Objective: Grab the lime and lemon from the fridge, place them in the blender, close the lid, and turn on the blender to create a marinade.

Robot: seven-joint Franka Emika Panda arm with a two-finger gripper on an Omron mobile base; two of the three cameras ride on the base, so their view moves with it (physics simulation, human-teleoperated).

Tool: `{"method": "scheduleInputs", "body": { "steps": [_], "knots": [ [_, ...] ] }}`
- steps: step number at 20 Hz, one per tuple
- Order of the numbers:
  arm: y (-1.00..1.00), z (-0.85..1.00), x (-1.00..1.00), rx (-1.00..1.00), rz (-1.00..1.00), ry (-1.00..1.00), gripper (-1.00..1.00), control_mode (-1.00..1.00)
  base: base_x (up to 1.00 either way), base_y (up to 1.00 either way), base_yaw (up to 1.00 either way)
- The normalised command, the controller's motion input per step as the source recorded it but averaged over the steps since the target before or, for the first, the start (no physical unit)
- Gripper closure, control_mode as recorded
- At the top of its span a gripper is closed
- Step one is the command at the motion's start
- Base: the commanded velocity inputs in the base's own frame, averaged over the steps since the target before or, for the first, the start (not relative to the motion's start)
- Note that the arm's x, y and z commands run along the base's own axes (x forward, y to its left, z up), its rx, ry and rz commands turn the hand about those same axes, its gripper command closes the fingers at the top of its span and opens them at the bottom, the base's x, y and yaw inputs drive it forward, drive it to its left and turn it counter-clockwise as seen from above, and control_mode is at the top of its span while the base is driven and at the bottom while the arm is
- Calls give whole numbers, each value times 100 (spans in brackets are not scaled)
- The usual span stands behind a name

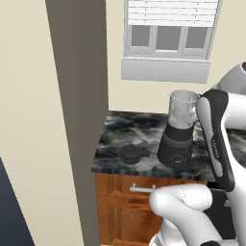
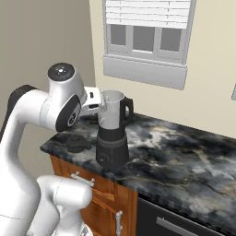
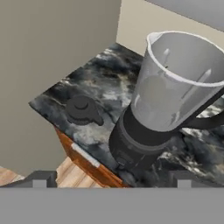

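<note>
white arm bent at elbow, raised, claw point(image 3: 109, 177) open, empty

Pretty standard kitchen corner here. Cream wall point(image 2: 212, 69) with a white-framed window point(image 1: 168, 36), blinds point(image 2: 147, 11) pulled partway down and a chunky grey sill point(image 2: 145, 71) under it. Dark marbled stone counter point(image 2: 184, 152) sits on orange-brown wood cabinets point(image 1: 122, 206) with silver bar handles point(image 1: 141, 189). A tall grey-brown panel point(image 1: 79, 96) stands at the counter's left end. Light's flat and even.
</note>
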Motion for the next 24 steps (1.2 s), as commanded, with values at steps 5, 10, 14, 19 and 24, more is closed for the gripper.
{"method": "scheduleInputs", "body": {
  "steps": [5, 10, 14, 19, 24],
  "knots": [
    [35, 0, -27, -16, 32, 0, -100, -100, 0, 0, 0],
    [53, 0, -17, -20, 29, 0, -100, -100, 0, 0, 0],
    [52, 0, -6, -18, 19, 0, -100, -100, 0, 0, 0],
    [26, -1, 0, -10, 13, 0, -100, -100, 0, 0, 0],
    [6, -12, 0, -4, 13, 0, -100, -100, 0, 0, 0]
  ]
}}
